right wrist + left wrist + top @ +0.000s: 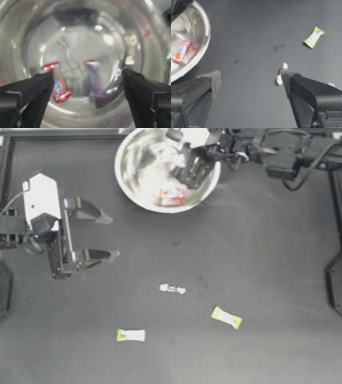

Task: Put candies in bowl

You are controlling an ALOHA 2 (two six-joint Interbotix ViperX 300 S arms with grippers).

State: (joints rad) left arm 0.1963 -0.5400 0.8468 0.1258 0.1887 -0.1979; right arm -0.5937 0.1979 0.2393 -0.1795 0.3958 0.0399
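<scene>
Your right gripper (188, 169) hangs over the bowl (133, 188) at the top centre of the frame, its jaws spread wide with nothing between them. Inside the bowl, the red-white candy (57, 83) and the purple-white candy (94, 80) lie side by side on the shiny bottom. Your left gripper (100, 235) waits at the left of the frame, jaws apart and empty. Three candies lie on the desk (280, 278): the whitish candy (172, 288) near the centre, one yellow-green candy (226, 317) lower right of it, the other yellow-green candy (131, 335) lower left.
</scene>
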